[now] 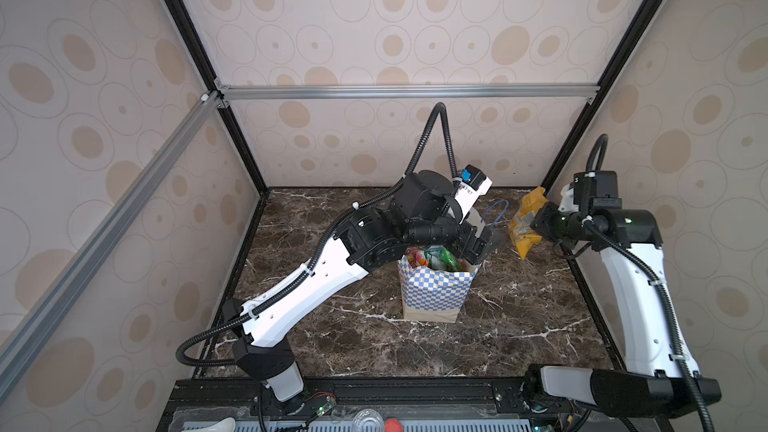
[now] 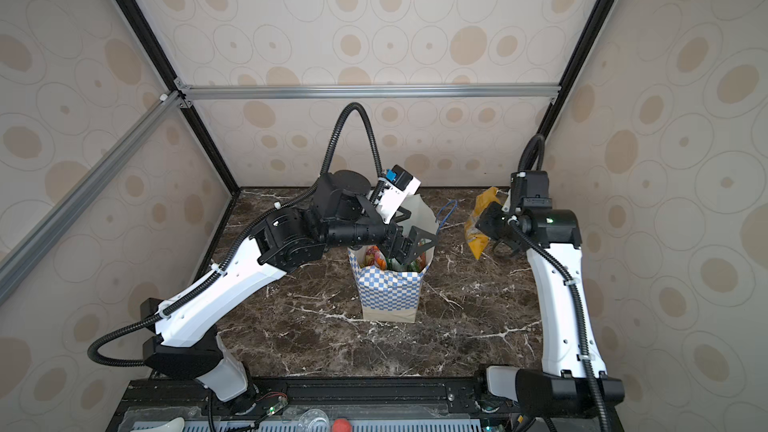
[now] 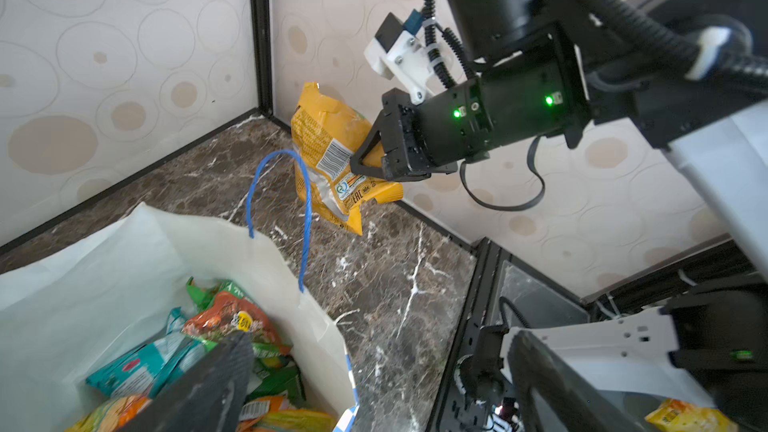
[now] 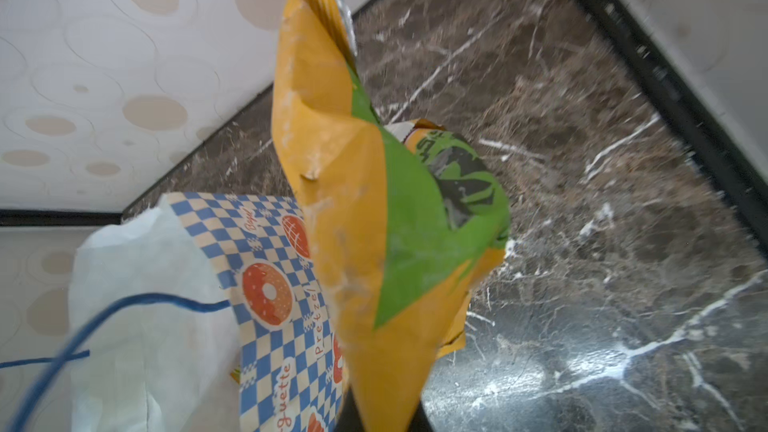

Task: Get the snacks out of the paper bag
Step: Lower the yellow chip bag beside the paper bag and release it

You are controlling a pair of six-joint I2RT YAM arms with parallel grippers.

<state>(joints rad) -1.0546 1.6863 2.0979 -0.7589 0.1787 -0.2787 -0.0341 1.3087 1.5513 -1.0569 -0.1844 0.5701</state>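
Over the blue-checkered paper bag, the left pincer stands open; far right, the right pincer grips a crinkly yellow foil packet

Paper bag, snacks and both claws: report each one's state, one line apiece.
paper bag: upright, mouth open, packets inside.
snacks in bag: piled loose, not gripped.
yellow packet: out of bag, in right claw.
left claw: open, at the bag's mouth.
right claw: shut on yellow packet.
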